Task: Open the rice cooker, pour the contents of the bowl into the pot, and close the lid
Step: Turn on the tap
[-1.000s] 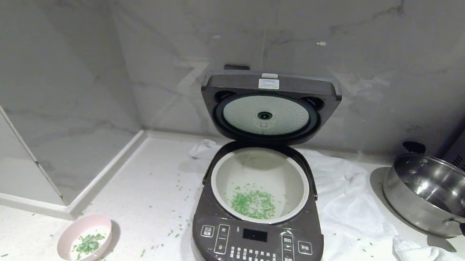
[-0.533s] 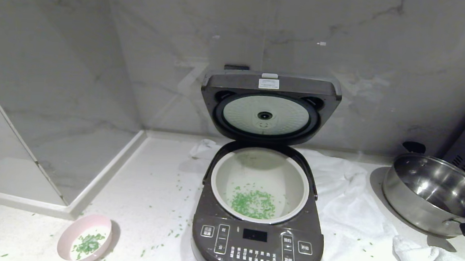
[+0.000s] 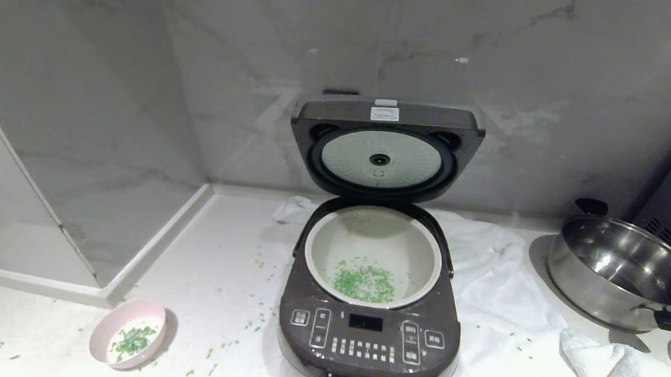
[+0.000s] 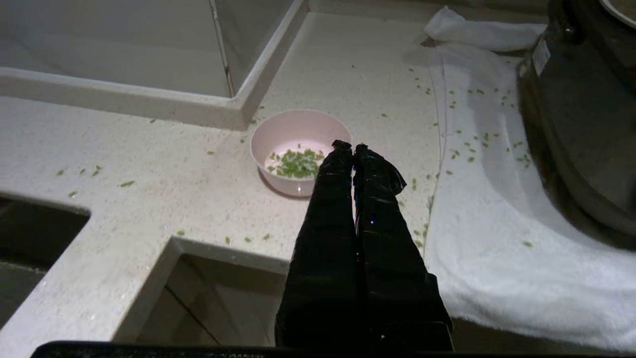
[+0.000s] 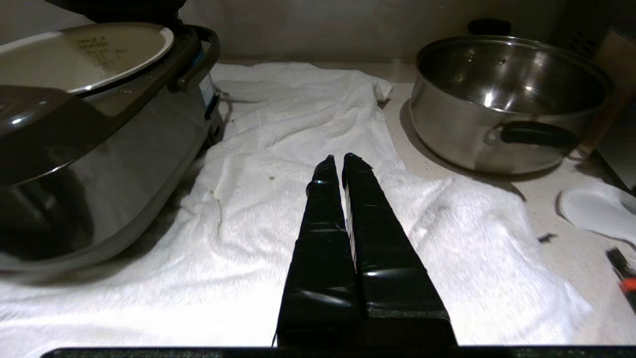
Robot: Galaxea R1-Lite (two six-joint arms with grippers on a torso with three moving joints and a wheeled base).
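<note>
The bowl [image 3: 127,334] sits lower left of the head frame, left of the open cooker [image 3: 369,328] — just ahead of the left gripper [image 4: 353,146], jaws pressed together, empty — the nearer arm

- A shiny steel pan [image 3: 618,278] with black handles stands on the pale surface [image 3: 217,251], far right.
- White towels [image 3: 497,289] lie crumpled, spreading toward the pan.
- Grey marble wall [image 3: 491,59] behind.

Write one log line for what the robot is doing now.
lid: open | pot: greens inside | bowl: some greens left | left gripper: shut, empty | right gripper: shut, empty
</note>
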